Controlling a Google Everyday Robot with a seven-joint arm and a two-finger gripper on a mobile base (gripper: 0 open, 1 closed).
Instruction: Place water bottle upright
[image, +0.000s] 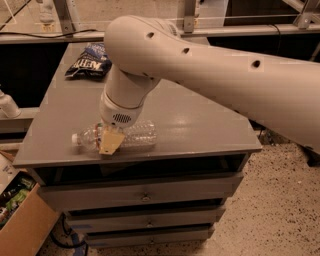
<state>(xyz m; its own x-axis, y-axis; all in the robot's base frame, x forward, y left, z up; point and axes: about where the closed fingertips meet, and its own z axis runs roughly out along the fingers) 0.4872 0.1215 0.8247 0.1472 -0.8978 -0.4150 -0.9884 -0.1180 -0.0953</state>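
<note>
**A:** Where was the bottle (137, 134)?

**B:** On its side on the grey table (200, 125), close to the front edge and toward the left corner. It lay roughly parallel to that edge, with the white cap (75, 138) pointing left and the ribbed clear body running right.

**A:** And the gripper (111, 145)?

**B:** Right down on the bottle, nearer the cap end than the base. Its tan front part crossed the bottle from above and covered a strip of it, and it reached almost to the tabletop. The round white wrist sat directly over that spot.

**A:** Had it closed on the bottle?

**B:** I couldn't tell. The tan part overlapped the bottle in the camera view, but the far side was hidden behind the bottle and the wrist, so a grip couldn't be confirmed.

**A:** How did the arm (215, 70) come in?

**B:** From the right. It was a thick, pale limb stretching across the top of the view, bending at a large elbow above the table and dropping to the wrist.

**A:** What else was on the table?

**B:** A dark blue chip bag (90, 59) at the back left, well apart from the bottle.

**A:** And around it?

**B:** Drawers (145, 196) below the tabletop, an open cardboard box (25, 225) on the floor at the lower left, and speckled flooring (280, 210) to the right.
</note>
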